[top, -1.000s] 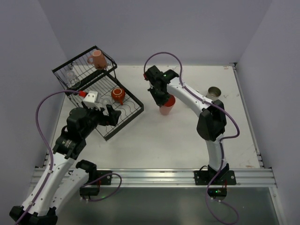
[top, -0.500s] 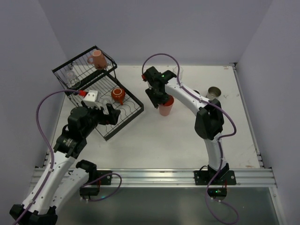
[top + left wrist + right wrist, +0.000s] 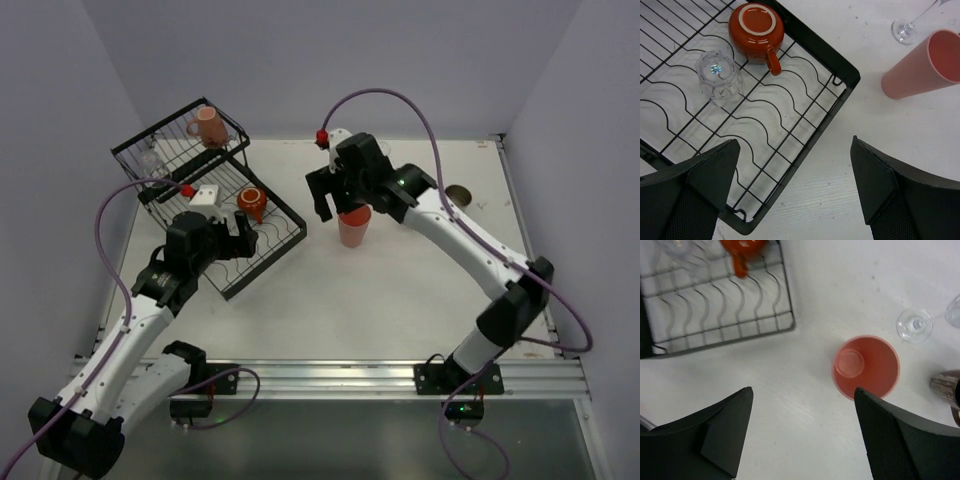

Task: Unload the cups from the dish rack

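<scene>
From where I stood, the job looked roughly half done. The salmon-pink plastic tumbler point(image 3: 866, 367) stood upright on the white table point(image 3: 400, 290), clear of the black wire dish rack point(image 3: 262, 262). The right gripper point(image 3: 803, 390) hung over it with its fingers spread wide and nothing between them, so I judged that cup delivered. Just beyond it a clear stemmed glass point(image 3: 914, 325) had its foot flat on the table. A brownish metallic cup point(image 3: 945, 387) sat near the tumbler, mostly out of the wrist view.

More was left in the rack. An orange-red ceramic mug point(image 3: 756, 27) lay mouth-down on the flat slotted tray. A small clear faceted glass point(image 3: 720, 77) stood inverted just beside it. A pink mug point(image 3: 208, 127) sat up in the raised basket at the far end. There may have been another clear glass in that basket, but I could not make it out.

The left gripper point(image 3: 794, 142) hovered above the tray's near corner, splayed and empty, apparently lined up for the mug or the little glass.
</scene>
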Controlling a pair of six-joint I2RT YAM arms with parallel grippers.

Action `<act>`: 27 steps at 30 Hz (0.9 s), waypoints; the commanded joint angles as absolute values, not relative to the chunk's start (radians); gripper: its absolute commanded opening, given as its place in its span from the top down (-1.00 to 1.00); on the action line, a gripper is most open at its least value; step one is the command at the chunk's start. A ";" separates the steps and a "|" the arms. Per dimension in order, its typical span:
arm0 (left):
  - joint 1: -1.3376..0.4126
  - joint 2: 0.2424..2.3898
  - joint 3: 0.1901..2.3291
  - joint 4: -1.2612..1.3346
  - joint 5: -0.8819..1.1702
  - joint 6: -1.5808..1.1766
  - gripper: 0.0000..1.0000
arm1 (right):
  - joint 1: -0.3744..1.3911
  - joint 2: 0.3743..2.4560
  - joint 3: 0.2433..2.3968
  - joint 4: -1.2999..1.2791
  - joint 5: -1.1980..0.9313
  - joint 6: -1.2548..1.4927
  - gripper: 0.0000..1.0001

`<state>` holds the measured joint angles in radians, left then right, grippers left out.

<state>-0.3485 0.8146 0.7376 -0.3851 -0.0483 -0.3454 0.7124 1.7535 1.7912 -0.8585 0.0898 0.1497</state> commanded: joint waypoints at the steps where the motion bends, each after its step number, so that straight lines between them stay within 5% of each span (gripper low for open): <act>1: -0.351 0.834 0.779 -0.353 -0.136 -0.423 -1.00 | 0.771 1.504 1.612 -0.603 0.037 0.195 -0.70; 12: -0.353 0.956 0.653 -0.143 -0.382 -0.542 -0.99 | 0.795 0.962 1.011 -0.150 -0.066 0.362 -0.61; 16: -0.373 1.031 0.673 -0.074 -0.315 -0.558 -0.67 | 0.795 0.881 0.914 -0.077 -0.095 0.393 -0.58; 27: -0.505 1.288 0.799 0.044 -0.469 -0.609 -0.43 | 0.795 0.856 0.871 -0.063 -0.144 0.420 -0.55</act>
